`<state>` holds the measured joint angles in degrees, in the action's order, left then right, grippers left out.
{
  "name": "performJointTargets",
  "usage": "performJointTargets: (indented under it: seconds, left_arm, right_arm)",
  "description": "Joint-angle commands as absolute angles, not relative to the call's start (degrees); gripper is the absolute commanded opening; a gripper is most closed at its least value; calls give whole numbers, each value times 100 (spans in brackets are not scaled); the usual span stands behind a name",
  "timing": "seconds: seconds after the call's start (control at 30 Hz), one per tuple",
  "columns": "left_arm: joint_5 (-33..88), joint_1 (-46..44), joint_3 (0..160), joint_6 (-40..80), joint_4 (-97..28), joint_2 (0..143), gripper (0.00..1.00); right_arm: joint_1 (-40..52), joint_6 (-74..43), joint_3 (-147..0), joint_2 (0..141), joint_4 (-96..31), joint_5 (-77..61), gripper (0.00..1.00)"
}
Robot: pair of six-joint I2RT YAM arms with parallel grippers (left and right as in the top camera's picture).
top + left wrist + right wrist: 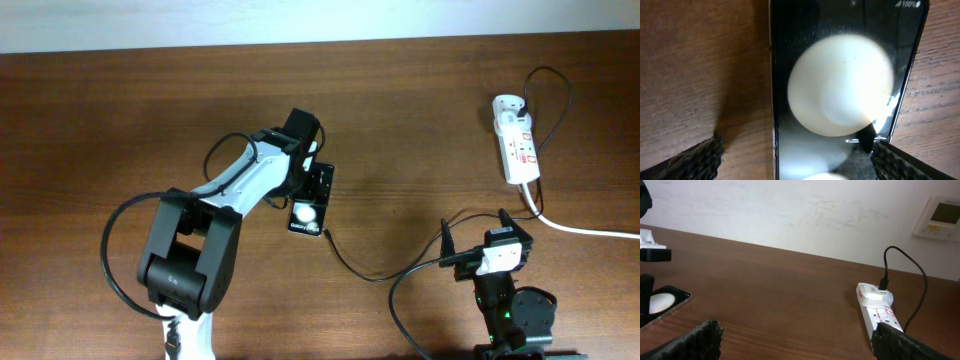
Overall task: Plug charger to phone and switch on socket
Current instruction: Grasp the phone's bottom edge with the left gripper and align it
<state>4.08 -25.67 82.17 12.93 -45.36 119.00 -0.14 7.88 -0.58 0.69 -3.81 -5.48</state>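
The black phone (310, 203) lies flat on the wooden table and fills the left wrist view (840, 75), with round light glints on its glass. It also shows at the left edge of the right wrist view (660, 302). My left gripper (308, 178) (800, 162) is open, low over the phone, with one finger on each side. The charger's thin black cable (380, 277) ends loose on the table beside the phone's near right corner. Its white adapter (505, 105) (874, 292) sits in the white socket strip (517, 150) (880, 317). My right gripper (478, 235) (797, 340) is open and empty.
The socket's thick white cord (590, 230) runs off the right edge. The charger cable runs past the right gripper's fingertips and arcs past the strip (915, 280). A wall panel (940, 217) hangs behind the table.
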Motion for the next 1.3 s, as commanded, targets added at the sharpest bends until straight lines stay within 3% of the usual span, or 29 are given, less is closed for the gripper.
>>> performJointTargets:
  seconds: [0.0,0.13,0.4,0.5,0.73,0.77,0.97,1.13,1.2,1.27]
  left_arm:
    - [674,-2591,8049,1037,-4460,12311,99]
    - [670,-2602,8930,1039,-5183,12311,99]
    - [-204,-3341,8698,1778,-5004,12763,99]
    - [-921,-3089,8698,1776,-5380,12879,84]
    - [-838,-1776,8705,1623,-5540,12879,92]
    - [-775,-1756,8705,1623,-5498,12879,98]
    - [-58,-1894,8702,2359,-6040,12879,100]
    - [-246,-2403,8702,1531,-6031,12879,84]
    - [-757,-2517,8702,1240,-6029,12879,84]
    - [-1417,-2499,8705,1234,-5940,12879,97]
  right_arm:
    - [-49,792,-32,36,-412,-556,99]
    - [-49,792,-32,36,-412,-556,99]
    - [-49,792,-32,36,-412,-556,99]
    - [-49,792,-32,36,-412,-556,99]
    - [-49,792,-32,36,-412,-556,99]
    - [-49,792,-32,36,-412,-556,99]
    - [-49,792,-32,36,-412,-556,99]
    - [-49,792,-32,36,-412,-556,99]
    - [-49,792,-32,36,-412,-556,99]
    - [-49,792,-32,36,-412,-556,99]
